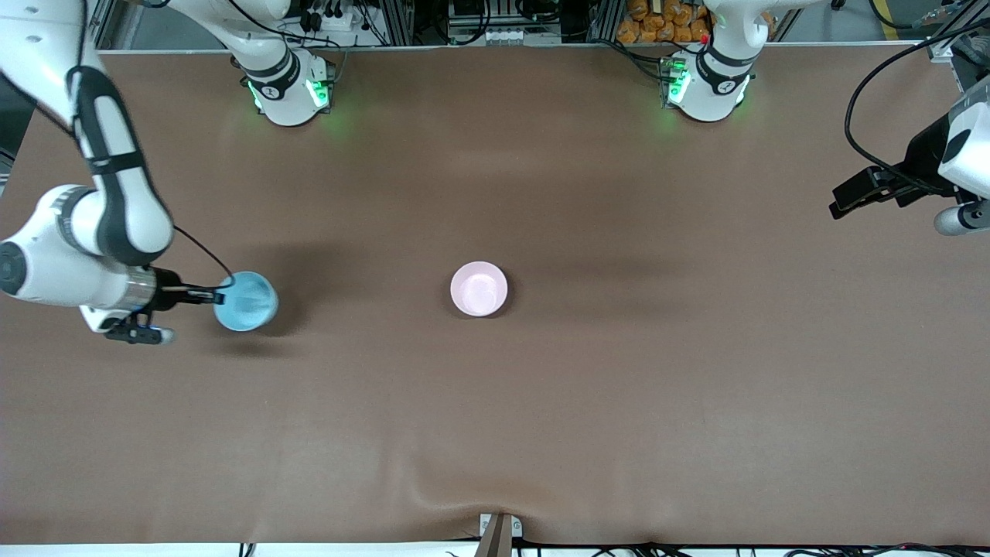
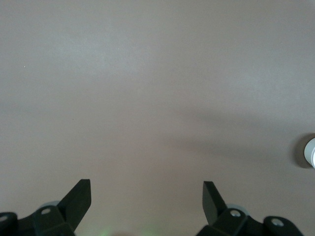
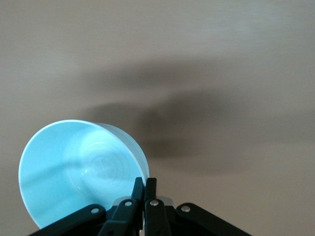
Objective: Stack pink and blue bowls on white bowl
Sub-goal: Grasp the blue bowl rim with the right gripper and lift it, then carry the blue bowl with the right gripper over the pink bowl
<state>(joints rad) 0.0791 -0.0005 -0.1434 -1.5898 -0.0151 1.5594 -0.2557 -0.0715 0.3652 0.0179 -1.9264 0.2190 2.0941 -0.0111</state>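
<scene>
We see the right arm come from its base at the top of the front view, sweep out past the desk's edge at its own end, and bend back inward with the forearm lying almost level. Its right gripper [image 1: 219, 295] points nearly straight down at the desk [image 1: 588, 402] and is clamped on the rim of the blue bowl [image 1: 246, 301]. In the right wrist view the two fingers [image 3: 138, 192] stand pressed close together with the bowl's thin wall pinched between them, and the blue bowl [image 3: 78, 169] is tilted so that its pale inside faces the camera. The bowl is lifted off the desk, over the right arm's end of it, and throws a dark shadow on the brown surface beneath.

The pink bowl [image 1: 479, 288] sits upright on the desk near its middle, well apart from the blue one. We cannot make out a white bowl under it from the front view.

The left arm waits at its own end of the desk, its wrist held high and angled inward. The left gripper [image 2: 146, 196] is spread wide, its two dark fingertips far apart with nothing but bare desk between them. At the edge of that wrist view a small pale round thing [image 2: 310, 151] shows, too cut off for us to name.
</scene>
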